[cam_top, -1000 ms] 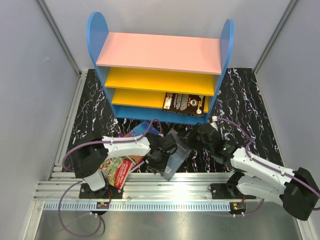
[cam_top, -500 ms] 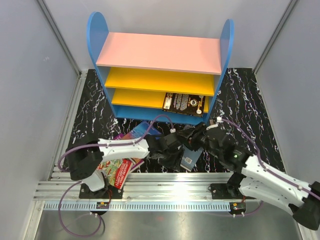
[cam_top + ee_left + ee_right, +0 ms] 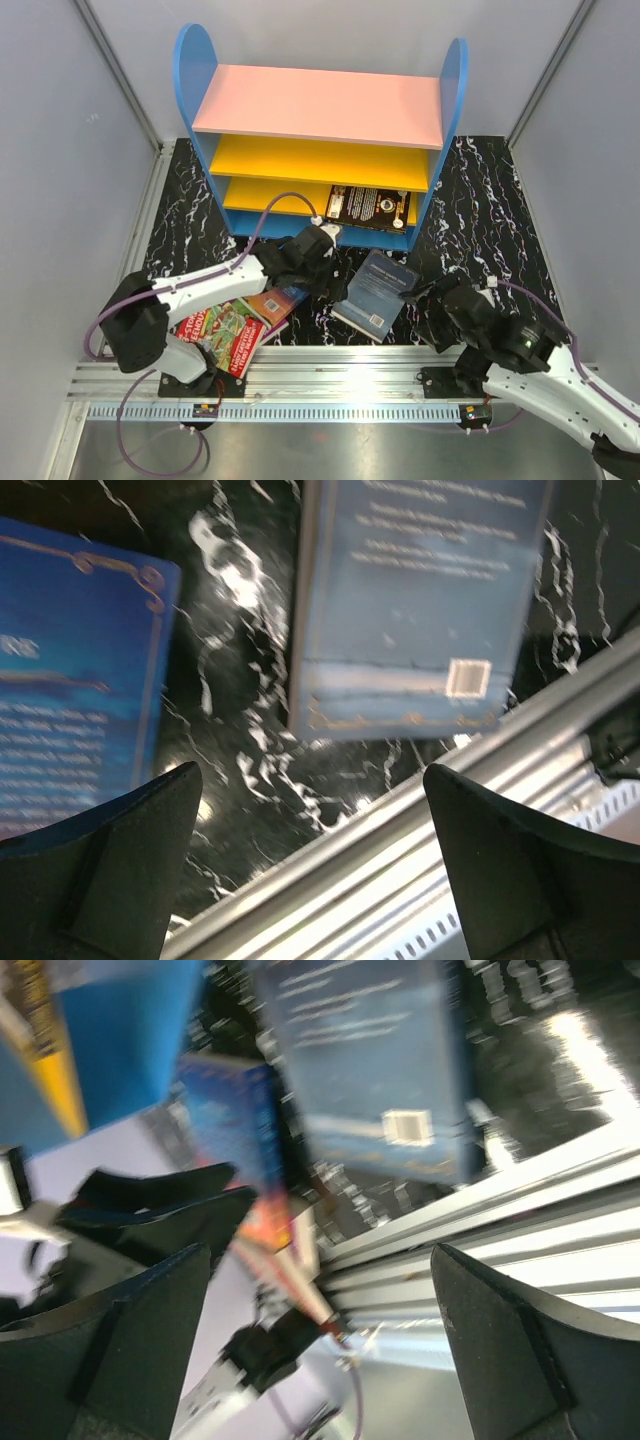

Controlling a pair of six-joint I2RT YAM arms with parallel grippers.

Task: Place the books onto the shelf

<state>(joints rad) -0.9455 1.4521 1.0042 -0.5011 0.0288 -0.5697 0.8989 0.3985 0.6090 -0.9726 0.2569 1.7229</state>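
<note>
- Both sets of jaws stand spread and empty: left gripper [image 3: 305,270], right gripper [image 3: 428,298].
- The dark blue book [image 3: 375,294] lies flat on the marbled counter [image 3: 470,200] between them, at 6 o'clock from the shelf [image 3: 318,105].
- It's a thick, slick hardcover, so tip one edge up before you pinch it.
- The black book [image 3: 368,206] is already shelved.

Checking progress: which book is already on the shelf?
The black one with gold ornament, lying at the shelf's lower right; the grey-blue book and the colourful ones lie on the table.
</note>
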